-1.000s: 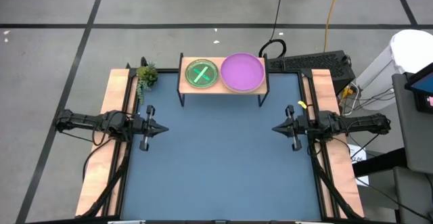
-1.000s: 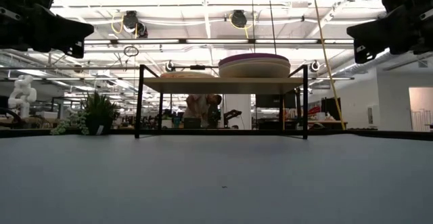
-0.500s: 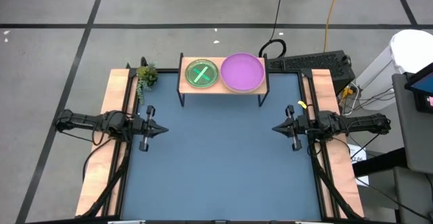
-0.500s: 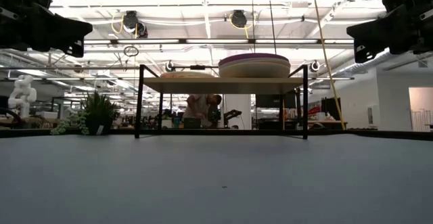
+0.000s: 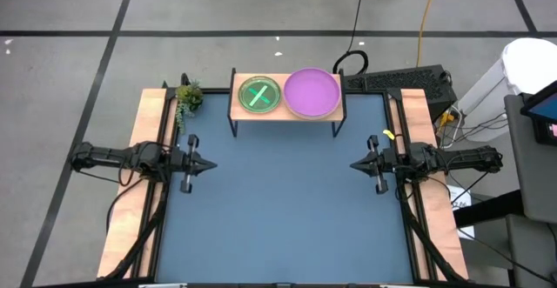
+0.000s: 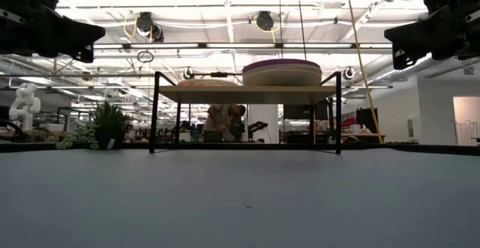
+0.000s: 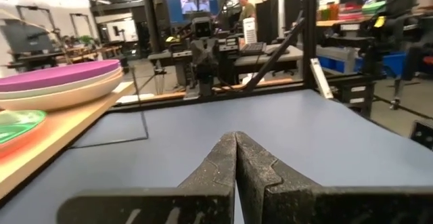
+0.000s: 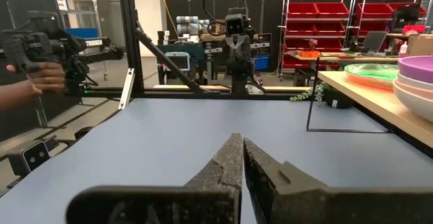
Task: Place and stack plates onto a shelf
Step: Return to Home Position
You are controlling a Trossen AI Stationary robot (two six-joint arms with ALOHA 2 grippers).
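The shelf [image 5: 286, 114], a light-wood board on black legs, stands at the table's far edge. On its left half lies a stack of small translucent plates with the green one [image 5: 258, 94] on top. On its right half sits a stack of large plates topped by the purple one [image 5: 312, 91]; beige and pale plates show beneath it in the left wrist view [image 7: 61, 92]. My left gripper [image 5: 212, 164] hovers shut at the table's left side, and my right gripper [image 5: 353, 164] hovers shut at the right side. Both point toward the table's middle, holding nothing.
A small potted plant [image 5: 186, 97] stands left of the shelf at the far left corner. Wooden side rails [image 5: 139, 192] border the blue table top [image 5: 287, 210]. A person's hand [image 8: 27, 82] holding a device shows beyond the table in the right wrist view.
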